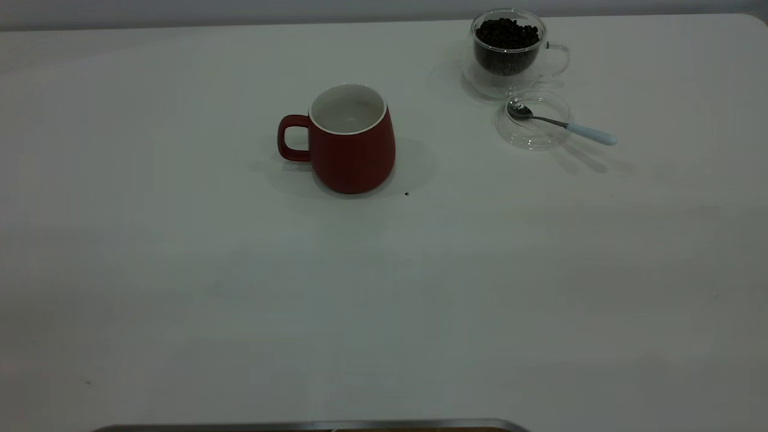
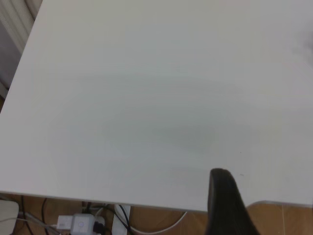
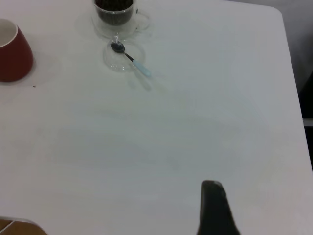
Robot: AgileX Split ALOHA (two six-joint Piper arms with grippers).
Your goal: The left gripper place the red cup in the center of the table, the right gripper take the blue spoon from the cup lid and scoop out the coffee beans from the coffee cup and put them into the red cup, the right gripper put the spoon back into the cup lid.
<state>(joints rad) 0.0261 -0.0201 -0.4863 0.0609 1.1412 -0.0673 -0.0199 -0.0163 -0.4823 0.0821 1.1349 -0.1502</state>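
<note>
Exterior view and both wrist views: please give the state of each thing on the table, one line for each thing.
red cup: upright, no beans visible inside, handle toward the left arm's side.
coffee cup: upright, full of coffee beans.
cup lid: lying flat beside the coffee cup.
blue spoon: bowl resting in the lid, handle sticking out past its rim.
left gripper: over bare table, holding nothing.
right gripper: far from the spoon, holding nothing.

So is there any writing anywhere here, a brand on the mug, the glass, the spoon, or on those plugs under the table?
None can be read.
red cup: plain, no print showing.
coffee cup, cup lid, blue spoon: no markings visible.
Power strip under the table: any label is too blurred to read.
</note>
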